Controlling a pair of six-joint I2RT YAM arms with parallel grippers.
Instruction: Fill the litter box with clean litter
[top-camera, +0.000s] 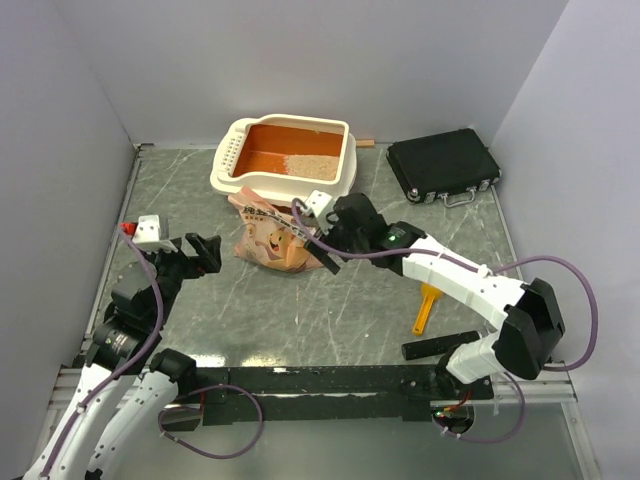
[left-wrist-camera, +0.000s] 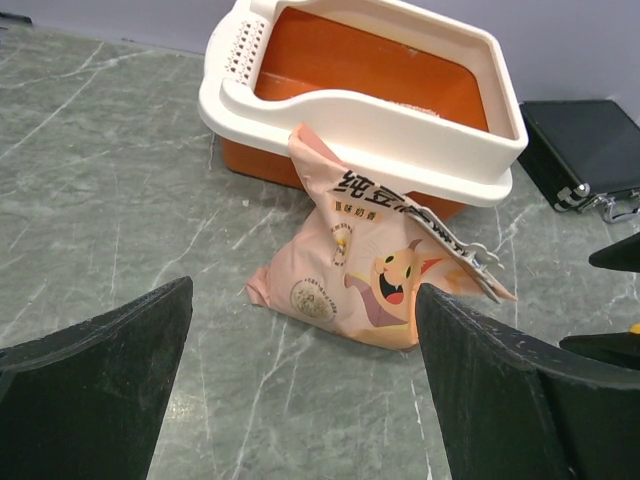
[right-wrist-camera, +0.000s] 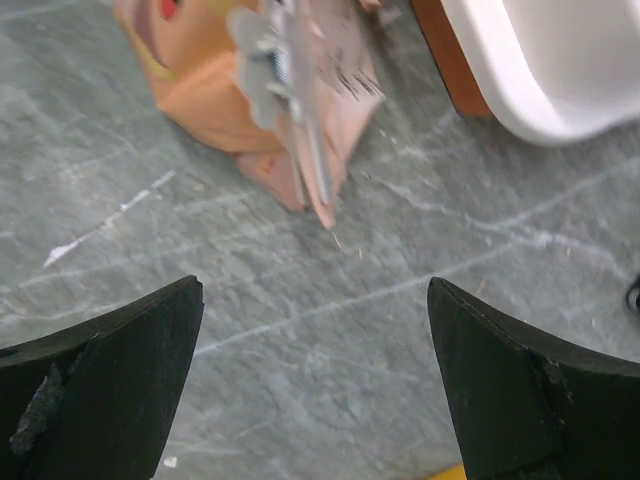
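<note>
**Desk:** Where was the litter box when you looked?

**Me:** I had the litter box at the far side of the table, with its slotted short side on the left in the overhead view. Much of its orange floor was bare. The clean litter lay as a pale patch in the right part of the tray.

**Desk:** And the bag?

**Me:** The paper bag lay crumpled on the table just in front of the box, printed face up. From my left wrist camera its upper edge seemed to rest against the box's near rim. A grey clip sat on that edge.

**Desk:** What were your pincers doing?

**Me:** Both were released. The left gripper had its jaws spread wide with nothing between them. It hung over bare table to the left of the bag and pointed towards it. The right gripper was just as wide and just as empty, close beside the bag's right end. Through its wrist camera I saw only grey table between the fingers, with the bag's corner just ahead.

**Desk:** Anything else on the table?

**Me:** A small orange-yellow scoop lay near the right arm. A black case sat at the far right, apart from the box.
</note>
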